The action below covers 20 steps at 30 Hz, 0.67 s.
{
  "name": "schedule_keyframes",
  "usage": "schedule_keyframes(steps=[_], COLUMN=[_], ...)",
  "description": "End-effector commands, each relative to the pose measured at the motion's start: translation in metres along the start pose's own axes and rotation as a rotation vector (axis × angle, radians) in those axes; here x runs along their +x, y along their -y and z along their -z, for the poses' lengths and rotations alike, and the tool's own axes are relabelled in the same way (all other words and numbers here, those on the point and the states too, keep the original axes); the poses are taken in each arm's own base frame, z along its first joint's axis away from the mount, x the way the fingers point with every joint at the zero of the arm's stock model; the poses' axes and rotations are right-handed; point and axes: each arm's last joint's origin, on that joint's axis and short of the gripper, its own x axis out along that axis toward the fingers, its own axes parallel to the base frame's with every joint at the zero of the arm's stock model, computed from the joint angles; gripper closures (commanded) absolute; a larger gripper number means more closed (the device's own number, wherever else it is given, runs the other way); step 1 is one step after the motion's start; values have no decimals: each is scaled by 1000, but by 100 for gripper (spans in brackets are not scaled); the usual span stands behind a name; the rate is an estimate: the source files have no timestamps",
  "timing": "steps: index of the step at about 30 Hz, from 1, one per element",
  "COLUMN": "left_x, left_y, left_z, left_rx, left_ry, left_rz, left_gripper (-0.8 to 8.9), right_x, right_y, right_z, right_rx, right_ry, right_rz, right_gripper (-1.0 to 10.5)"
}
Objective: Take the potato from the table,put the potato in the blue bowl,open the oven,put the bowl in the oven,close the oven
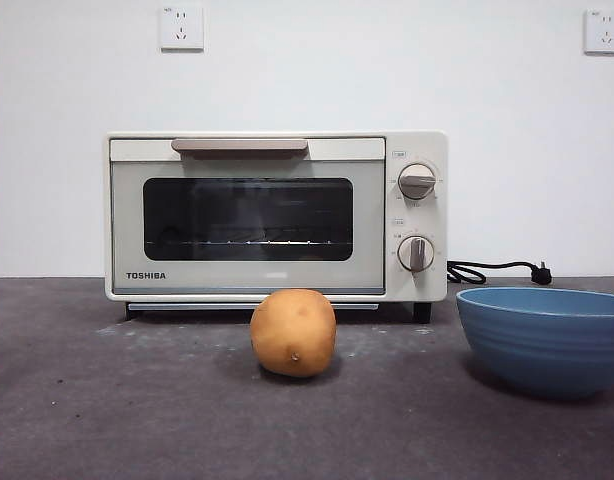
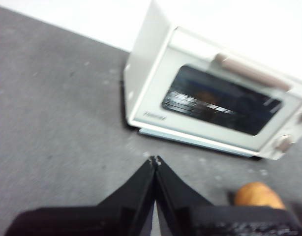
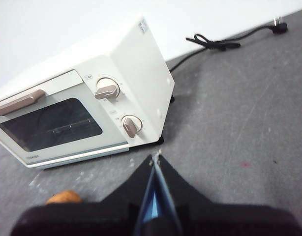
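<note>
The tan-orange potato rests on the dark grey table just in front of the oven, whose dark glass door is closed. The blue bowl stands to the right, cut by the picture's edge. Neither arm shows in the front view. My left gripper is shut and hangs above bare table, with the potato off to one side and the oven beyond. My right gripper is shut too, high over the table, facing the bowl, of which a blue sliver shows between the jaws.
The oven's black power cord lies coiled on the table behind the bowl, against the white wall. Two wall sockets sit high on that wall. The beige bar handle runs along the door's top.
</note>
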Motion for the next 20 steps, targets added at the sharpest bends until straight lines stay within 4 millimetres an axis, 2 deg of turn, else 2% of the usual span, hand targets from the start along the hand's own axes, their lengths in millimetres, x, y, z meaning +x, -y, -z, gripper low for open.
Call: schedule_keyframes(steps=[1, 6, 12, 16, 20], left_x=[-6, -13, -12, -9, -9], left_y=[8, 22, 37, 44, 50], left_z=[-12, -36, -66, -81, -89], left_rx=[-12, -10, 48, 79, 75], left_ry=[-15, -69, -184, -267, -379], left_rz=[26, 103, 200, 257, 304], left_gripper=[821, 821, 821, 821, 821], right_x=[-2, -3, -4, -4, -5], right_y=[-9, -27, -46, -56, -63], right_z=[-19, -56, -97, -114, -118], right_rx=[-16, -90, -185, -225, -233], right_ry=[-51, -204, -387, -483, -607], right_rz=[-31, -105, -185, -218, -260], right_gripper=[959, 959, 959, 959, 959])
